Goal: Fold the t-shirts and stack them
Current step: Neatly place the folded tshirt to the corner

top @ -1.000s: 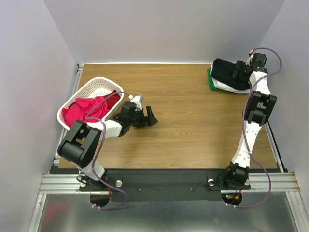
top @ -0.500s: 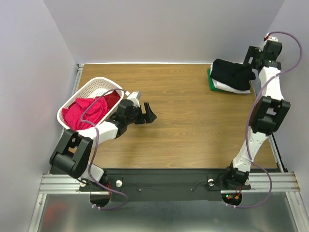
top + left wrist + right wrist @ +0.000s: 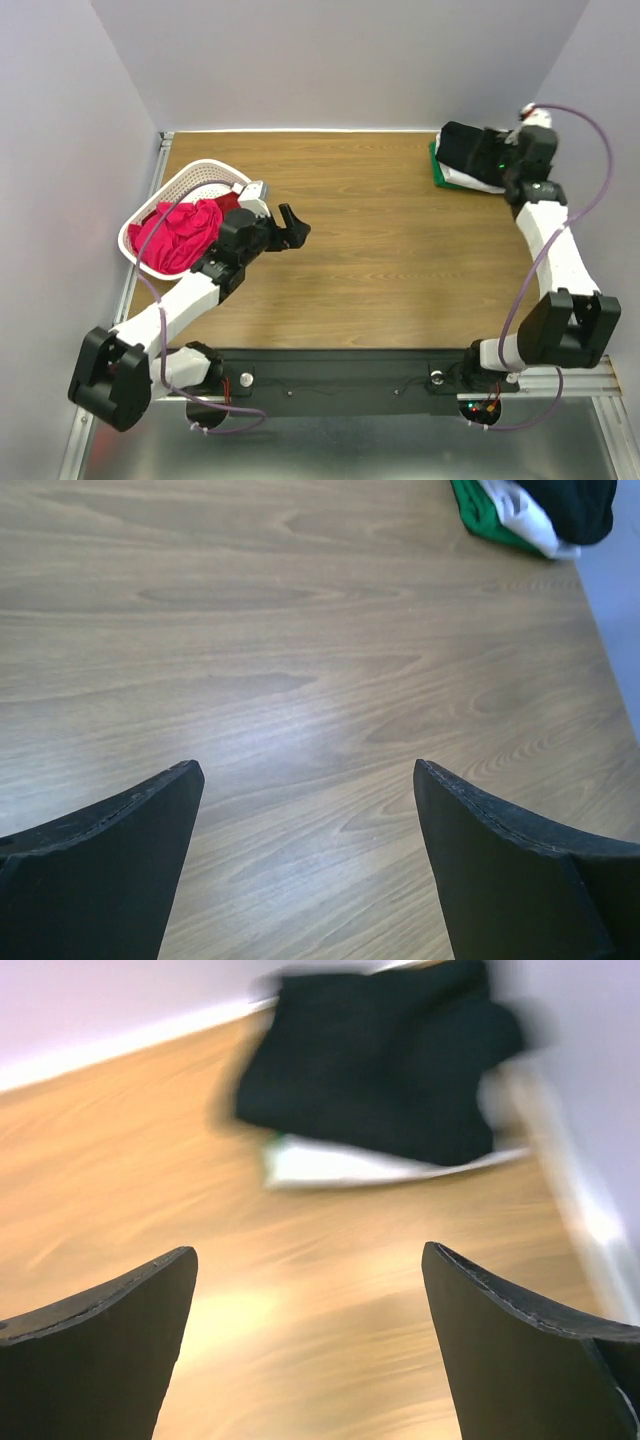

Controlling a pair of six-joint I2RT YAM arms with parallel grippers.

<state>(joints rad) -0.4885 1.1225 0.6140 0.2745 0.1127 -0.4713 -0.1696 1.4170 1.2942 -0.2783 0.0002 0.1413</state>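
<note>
Top external view: at the far left a white basket (image 3: 186, 180) holds crumpled pink-red t-shirts (image 3: 176, 236). Just beside its right rim the left gripper (image 3: 287, 228) hangs over the wooden table (image 3: 400, 270), jaws spread wide and empty. In the far right corner lies a stack: a black t-shirt (image 3: 468, 148) on a white t-shirt (image 3: 466, 179) on a green t-shirt (image 3: 437, 168). The right gripper (image 3: 500, 160) hovers at that stack, jaws likewise released, gripping nothing; its wrist picture is blurred.

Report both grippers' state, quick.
Left gripper: open, holding nothing, above bare table.
Right gripper: open, holding nothing, pointed toward the black t-shirt.
</note>
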